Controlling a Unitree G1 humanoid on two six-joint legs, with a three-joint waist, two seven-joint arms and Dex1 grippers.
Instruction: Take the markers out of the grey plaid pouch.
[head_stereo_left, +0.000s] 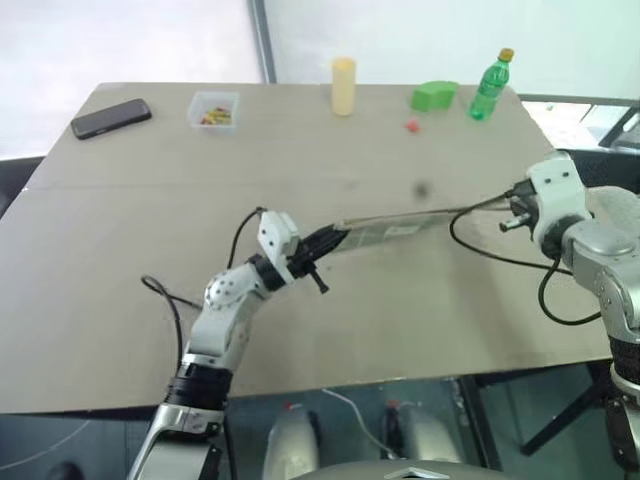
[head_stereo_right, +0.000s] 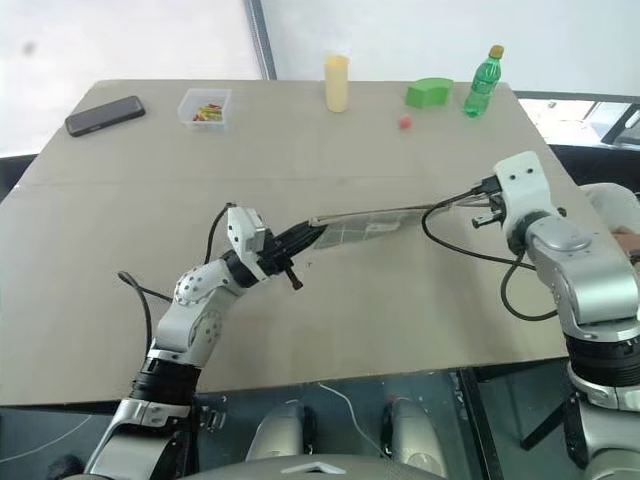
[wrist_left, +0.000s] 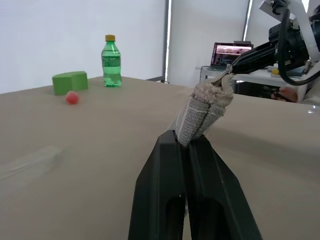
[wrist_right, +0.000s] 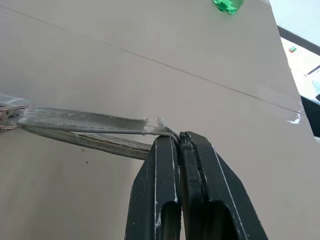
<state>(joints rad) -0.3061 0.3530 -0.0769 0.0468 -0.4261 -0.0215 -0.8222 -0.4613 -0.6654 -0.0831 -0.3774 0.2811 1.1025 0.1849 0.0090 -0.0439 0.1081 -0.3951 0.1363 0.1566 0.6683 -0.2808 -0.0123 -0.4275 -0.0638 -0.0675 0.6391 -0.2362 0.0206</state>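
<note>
Left hand (head_stereo_left: 318, 252) sits nearest, low over the front-centre of the surface (head_stereo_left: 150, 250), fingers pressed together on one end of the grey plaid pouch (head_stereo_left: 385, 232). Pouch is stretched taut in the air between both hands, running up and to the right, edge-on to the head camera, lifted clear of the surface. Right hand (wrist_right: 179, 136) is clamped on the pouch's other end, near the surface's right edge; its wrist view shows the fingers pinching a frayed fabric corner. Ring pull (wrist_right: 9, 118) shows at the far end in that view. Can't see the markers anywhere, can't tell whether they're inside.

Left to right along the back edge: black phone (head_stereo_left: 110, 118) near the back-left corner, small clear tub (head_stereo_left: 213, 109) with coloured bits, pale yellow cylinder (head_stereo_left: 343, 86), green block (head_stereo_left: 433, 95), small red ball (head_stereo_left: 411, 126) just in front of it, green bottle (head_stereo_left: 489, 88) with an orange cap near the back-right corner.

Room to move: whole left half and the front strip are bare; middle band under the pouch is bare too. Clutter hugs the back edge only. Right hand is close to the right edge, cables looping beside it.

Writing: bottle label is too small to read. Laptop (wrist_left: 231, 53) on a far desk has a lit screen, text not legible.
</note>
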